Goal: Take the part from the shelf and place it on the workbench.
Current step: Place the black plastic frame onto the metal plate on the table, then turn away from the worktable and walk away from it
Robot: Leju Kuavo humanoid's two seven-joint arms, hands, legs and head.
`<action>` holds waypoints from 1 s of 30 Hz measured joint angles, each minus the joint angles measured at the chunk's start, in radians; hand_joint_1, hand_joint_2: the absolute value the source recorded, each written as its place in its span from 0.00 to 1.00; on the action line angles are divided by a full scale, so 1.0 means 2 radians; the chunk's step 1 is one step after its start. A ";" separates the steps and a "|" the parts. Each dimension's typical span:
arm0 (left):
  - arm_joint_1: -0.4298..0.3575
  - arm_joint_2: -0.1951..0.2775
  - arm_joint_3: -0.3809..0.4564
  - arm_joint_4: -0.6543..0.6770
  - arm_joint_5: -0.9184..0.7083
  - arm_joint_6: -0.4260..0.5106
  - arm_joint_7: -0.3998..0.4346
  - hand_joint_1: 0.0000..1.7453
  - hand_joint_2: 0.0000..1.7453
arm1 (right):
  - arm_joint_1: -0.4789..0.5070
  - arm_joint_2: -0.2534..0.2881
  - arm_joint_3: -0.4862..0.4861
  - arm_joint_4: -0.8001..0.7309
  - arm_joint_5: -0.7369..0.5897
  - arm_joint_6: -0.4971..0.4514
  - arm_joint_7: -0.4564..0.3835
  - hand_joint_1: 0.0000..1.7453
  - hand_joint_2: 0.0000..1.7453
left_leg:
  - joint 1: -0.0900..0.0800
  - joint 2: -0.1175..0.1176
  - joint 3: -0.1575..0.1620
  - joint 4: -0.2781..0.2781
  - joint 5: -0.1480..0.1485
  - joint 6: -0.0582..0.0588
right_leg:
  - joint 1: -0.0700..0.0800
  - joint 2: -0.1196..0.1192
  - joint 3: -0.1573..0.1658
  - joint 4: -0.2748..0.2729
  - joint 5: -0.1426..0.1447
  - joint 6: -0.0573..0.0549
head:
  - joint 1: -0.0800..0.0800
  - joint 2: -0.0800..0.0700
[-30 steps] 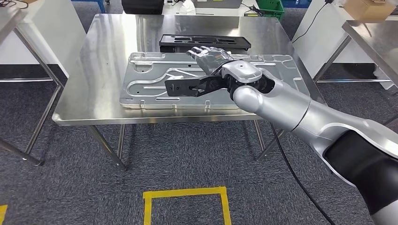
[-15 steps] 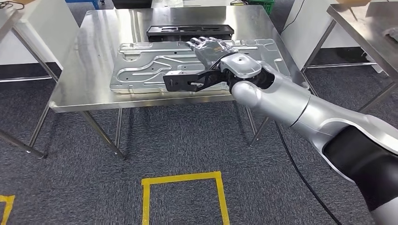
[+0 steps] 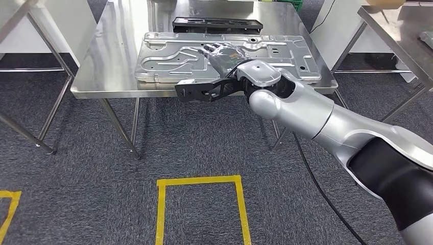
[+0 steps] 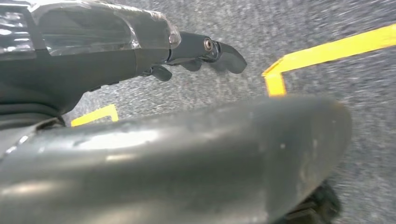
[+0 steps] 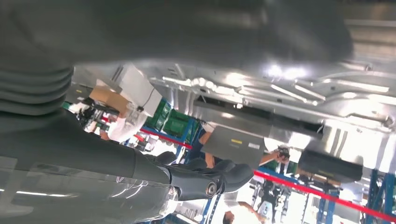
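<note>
Head view, part: the large stamped metal part (image 3: pixel 224 56) lies flat on the steel desk (image 3: pixel 110 56), reaching its near edge.
Head view, tray: a black tray (image 3: pixel 217 23) sits on the desk just behind the part.
Head view, right hand: the right hand (image 3: pixel 224 53) hovers over the part's middle, fingers stretched out and holding nothing; contact with the part cannot be told.
Head view, floor: yellow tape (image 3: pixel 201 181) marks a square on grey carpet.
Left wrist view, left hand: the left hand (image 4: pixel 140 51) hangs above carpet, dark fingers (image 4: pixel 219 49) loosely bent, empty.
Right wrist view, part: the part's ribbed surface (image 5: pixel 289 93) lies near the fingers (image 5: pixel 205 179), which grip nothing.
</note>
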 joint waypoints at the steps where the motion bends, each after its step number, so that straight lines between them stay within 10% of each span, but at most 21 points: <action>1: 0.000 0.000 0.000 0.000 0.000 0.000 0.000 0.00 0.00 | 0.001 0.000 0.000 0.001 0.000 0.000 0.000 0.00 0.00 | 0.000 0.000 -0.008 0.000 0.006 0.000 | 0.000 0.000 0.005 0.012 0.001 0.000 | 0.002 0.000; 4: 0.001 0.000 0.000 0.000 0.000 0.000 0.001 0.00 0.00 | 0.000 0.001 0.000 0.003 0.000 -0.001 0.000 0.00 0.00 | -0.001 0.002 -0.027 0.000 0.023 -0.003 | 0.002 0.002 0.057 -0.043 0.033 -0.010 | 0.009 0.000; 8: 0.001 -0.001 0.000 0.000 0.000 0.000 0.001 0.00 0.00 | -0.004 0.002 -0.003 0.004 -0.001 -0.002 0.000 0.00 0.00 | 0.000 0.007 -0.038 -0.007 0.046 -0.013 | 0.009 0.005 0.117 -0.146 0.027 -0.024 | 0.013 0.000; 11: 0.002 -0.001 0.000 0.000 0.000 0.000 0.001 0.00 0.00 | -0.002 0.004 -0.003 0.006 -0.002 -0.003 -0.001 0.00 0.00 | 0.001 0.005 -0.044 -0.005 0.036 -0.020 | 0.007 0.002 0.109 -0.160 0.050 -0.031 | 0.013 0.000; 15: 0.002 0.000 0.000 0.000 0.000 0.000 0.001 0.00 0.00 | -0.001 0.006 -0.003 0.009 -0.003 -0.003 -0.002 0.00 0.00 | 0.000 0.000 -0.067 0.100 -0.047 -0.027 | 0.006 -0.002 0.080 -0.159 0.073 -0.036 | 0.000 0.000; 17: 0.002 0.001 0.000 0.000 0.000 0.000 0.000 0.00 0.00 | 0.001 0.007 -0.003 0.010 -0.003 -0.003 -0.003 0.00 0.00 | 0.000 0.000 -0.058 0.123 -0.037 -0.030 | 0.006 -0.003 0.062 -0.151 0.081 -0.034 | -0.004 0.000; 21: 0.002 0.002 0.000 0.000 0.000 0.000 -0.001 0.00 0.00 | 0.000 0.007 -0.004 0.012 -0.004 -0.003 -0.003 0.00 0.00 | 0.000 0.002 0.020 0.027 -0.022 -0.029 | 0.005 -0.004 0.031 -0.127 0.088 -0.027 | -0.008 0.000; 24: 0.003 0.003 0.000 0.000 0.000 0.000 -0.001 0.00 0.00 | 0.000 0.007 -0.004 0.014 -0.004 -0.004 -0.003 0.00 0.00 | -0.001 0.000 0.030 0.001 -0.031 -0.021 | 0.005 -0.004 0.021 -0.121 0.097 -0.019 | -0.006 0.000; 26: 0.003 0.004 0.000 0.000 0.000 0.000 -0.001 0.00 0.00 | 0.001 0.007 -0.003 0.016 -0.004 -0.004 -0.004 0.00 0.00 | 0.001 0.000 0.025 -0.001 -0.024 -0.012 | 0.004 -0.001 0.016 -0.113 0.085 -0.013 | -0.006 0.000; 30: 0.004 0.005 0.000 0.000 0.000 -0.001 -0.001 0.00 0.00 | 0.002 0.007 -0.003 0.017 -0.006 -0.003 -0.004 0.00 0.00 | 0.001 0.001 0.005 -0.002 -0.005 -0.003 | -0.001 0.002 0.000 -0.012 0.002 -0.002 | 0.000 0.000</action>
